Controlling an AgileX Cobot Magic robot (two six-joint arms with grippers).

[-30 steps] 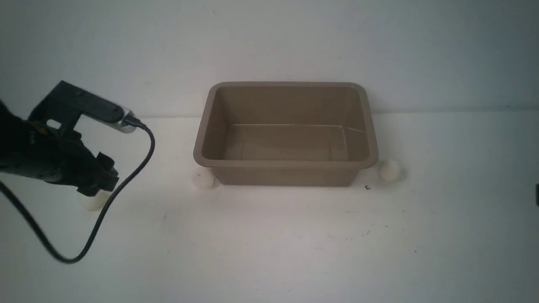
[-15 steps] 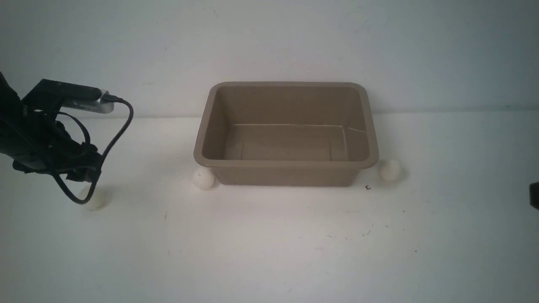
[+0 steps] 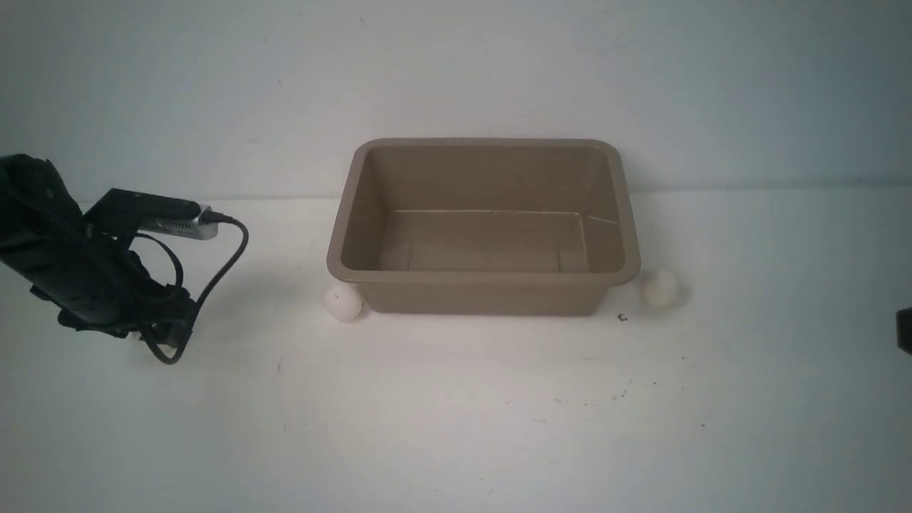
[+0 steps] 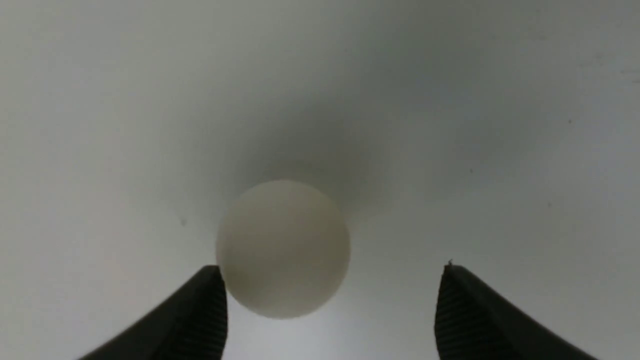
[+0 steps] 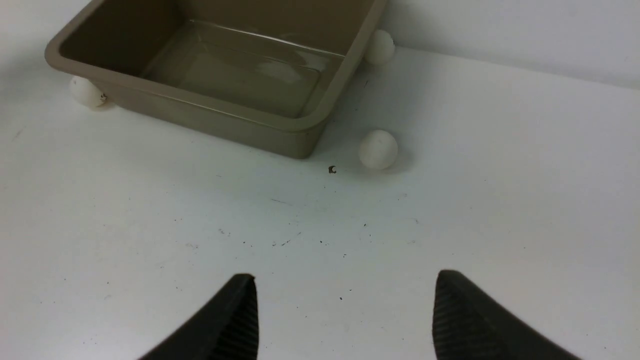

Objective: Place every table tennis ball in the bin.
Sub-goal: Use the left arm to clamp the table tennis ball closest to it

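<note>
1. Here, around the bin (image 3: pixel 484 228): a ball (image 3: pixel 343 302) against its 7 o'clock corner, a second ball (image 3: pixel 659 288) just beside 4 o'clock, and a third ball (image 5: pixel 379 46) at 1 o'clock.
2. Bare table (image 3: pixel 456 427) lies open toward 6 o'clock.
3. The bin sits mouth up, its long axis running 9-to-3 o'clock.
4. The left gripper (image 4: pixel 331 271) is at 9 o'clock with fingers apart and a fourth ball (image 4: pixel 283 248) between them, unclamped. The right gripper (image 5: pixel 345 276) has fingers apart with nothing between.

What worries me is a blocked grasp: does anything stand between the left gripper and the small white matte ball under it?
Nothing visible does. In the left wrist view the small white matte ball lies on the white table between the fingers of the open left gripper, nearer one finger than the other.
</note>
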